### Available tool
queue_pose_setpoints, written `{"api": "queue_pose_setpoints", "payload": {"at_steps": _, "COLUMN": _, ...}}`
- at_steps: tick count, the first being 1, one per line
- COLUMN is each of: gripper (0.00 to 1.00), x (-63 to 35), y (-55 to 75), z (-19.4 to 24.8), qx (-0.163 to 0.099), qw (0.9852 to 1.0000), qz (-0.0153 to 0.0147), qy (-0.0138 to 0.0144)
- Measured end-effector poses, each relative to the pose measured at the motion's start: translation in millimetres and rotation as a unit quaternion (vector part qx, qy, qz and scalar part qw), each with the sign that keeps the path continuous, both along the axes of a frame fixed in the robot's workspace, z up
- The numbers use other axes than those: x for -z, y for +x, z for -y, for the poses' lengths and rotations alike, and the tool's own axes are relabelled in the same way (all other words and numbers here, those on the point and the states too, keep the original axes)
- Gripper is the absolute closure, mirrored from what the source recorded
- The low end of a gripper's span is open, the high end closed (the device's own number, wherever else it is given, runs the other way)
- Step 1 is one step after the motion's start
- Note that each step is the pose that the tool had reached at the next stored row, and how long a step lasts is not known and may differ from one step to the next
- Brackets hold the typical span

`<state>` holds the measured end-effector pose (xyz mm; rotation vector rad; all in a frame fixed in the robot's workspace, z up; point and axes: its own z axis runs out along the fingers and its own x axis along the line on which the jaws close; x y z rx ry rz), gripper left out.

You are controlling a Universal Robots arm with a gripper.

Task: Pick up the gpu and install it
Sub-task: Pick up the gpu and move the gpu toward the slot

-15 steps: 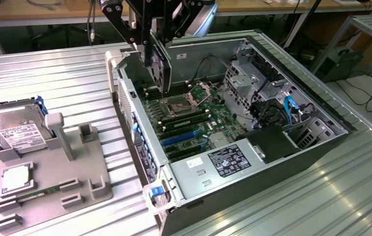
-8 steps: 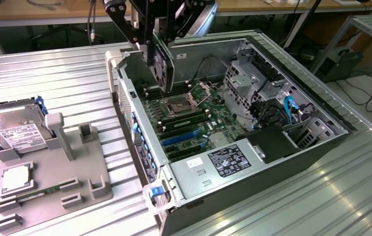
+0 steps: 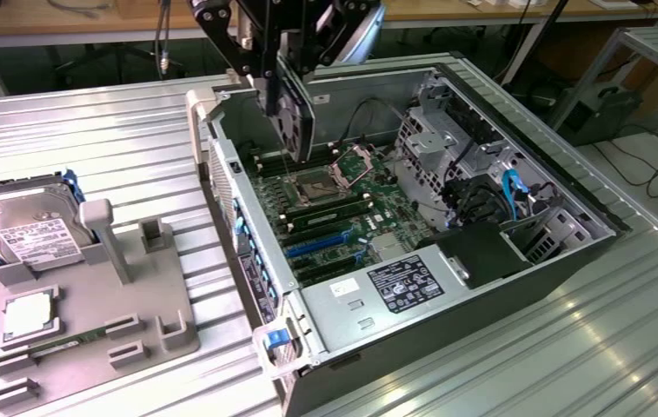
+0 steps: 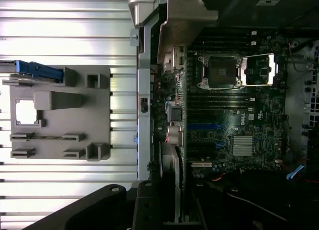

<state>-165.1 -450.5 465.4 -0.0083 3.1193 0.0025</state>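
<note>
An open computer case (image 3: 572,278) lies on its side on the ribbed metal counter (image 3: 96,130). Its green motherboard (image 3: 387,213) is exposed, with the processor socket (image 3: 311,187) uncovered. A labelled power supply (image 3: 404,282) sits at one end, near blue cables (image 3: 512,187). To the exterior view's left, a grey holder tray (image 3: 131,313) carries a silver hard drive (image 3: 33,230) standing tilted, a flat processor chip (image 3: 27,314) and a slim green memory stick (image 3: 68,345).

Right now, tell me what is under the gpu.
The gpu, held by the gripper, hangs over the motherboard in the open case; the CPU socket and memory slots show beside it. The strip directly beneath is covered by the card itself.
</note>
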Motion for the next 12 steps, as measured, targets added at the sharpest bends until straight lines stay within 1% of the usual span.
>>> {"api": "queue_pose_setpoints", "payload": {"at_steps": 12, "gripper": 0.72, "x": 0.0, "y": 7.2, "z": 0.0, "qx": 0.000, "qw": 1.0000, "qz": 0.0000, "qy": 0.0000}}
